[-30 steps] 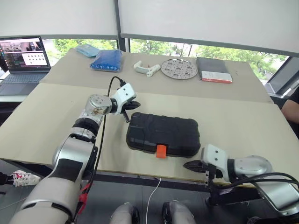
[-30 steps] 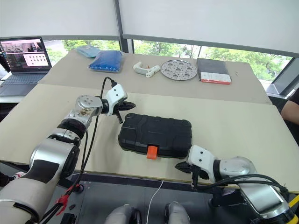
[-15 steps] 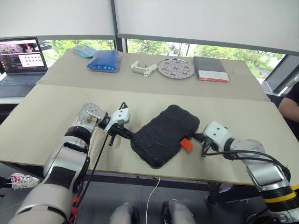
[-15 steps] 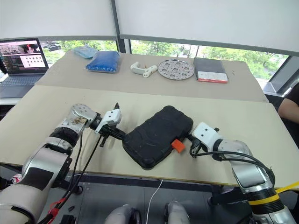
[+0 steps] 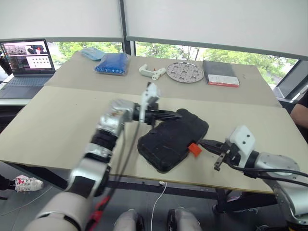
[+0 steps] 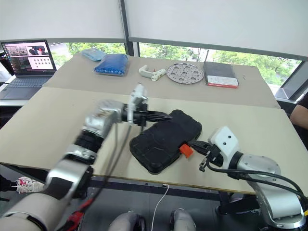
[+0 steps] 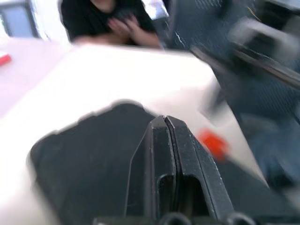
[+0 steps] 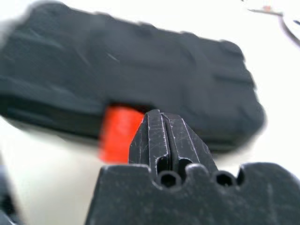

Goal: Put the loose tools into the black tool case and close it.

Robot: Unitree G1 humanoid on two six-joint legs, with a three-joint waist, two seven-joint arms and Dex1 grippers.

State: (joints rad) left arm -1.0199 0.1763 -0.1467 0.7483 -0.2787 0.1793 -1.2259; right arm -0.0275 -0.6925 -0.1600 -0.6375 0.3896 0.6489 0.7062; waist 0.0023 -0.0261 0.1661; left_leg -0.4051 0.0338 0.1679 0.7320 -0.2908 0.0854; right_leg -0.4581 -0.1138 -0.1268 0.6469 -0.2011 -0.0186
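Currently you have: left tool, fingers pressed together, empty, tip over the closed black tool case; right tool, likewise closed and empty, beside its orange latch.

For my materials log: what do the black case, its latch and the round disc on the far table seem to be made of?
Black case: looks like moulded plastic, matte, with a textured ribbed shell. Latch: probably plastic, bright orange, smooth. Round disc: likely metal, silvery grey and perforated, though it is too far off to be sure.
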